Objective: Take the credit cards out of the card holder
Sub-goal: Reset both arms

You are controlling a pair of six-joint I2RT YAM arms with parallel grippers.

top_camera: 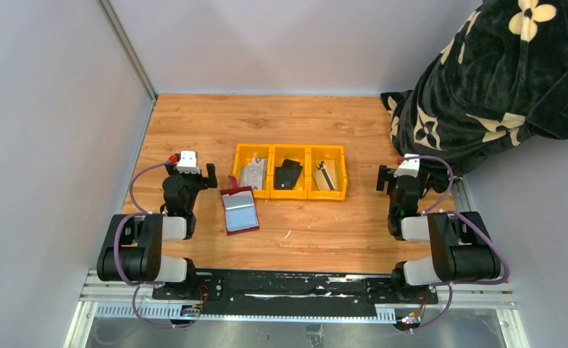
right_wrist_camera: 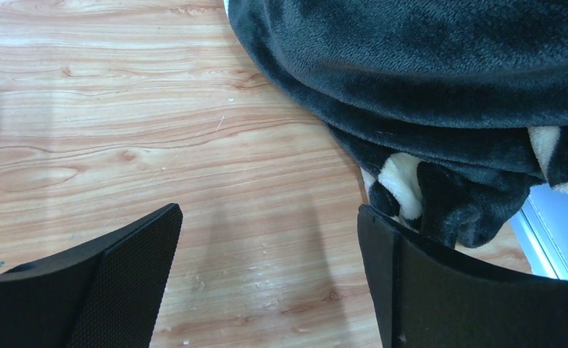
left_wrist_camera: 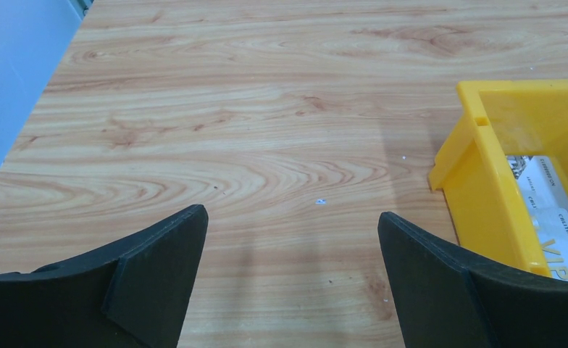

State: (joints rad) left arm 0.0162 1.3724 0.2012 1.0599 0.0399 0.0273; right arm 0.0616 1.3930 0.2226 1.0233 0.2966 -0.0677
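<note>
Top view: thin cards (top_camera: 289, 174), likely stiff and slippery, are seen in the tray (top_camera: 290, 196); an edge is best pinched. Left gripper (left_wrist_camera: 288, 214) and right gripper (right_wrist_camera: 269, 210) are spread wide, empty.

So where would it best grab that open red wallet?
Likely by its left edge, coming down from above with the left pincer, which stands open close beside it. The wallet lies flat and spread open on the table, so only the thin rim offers a hold; the tab at its far end sticks out too.
</note>
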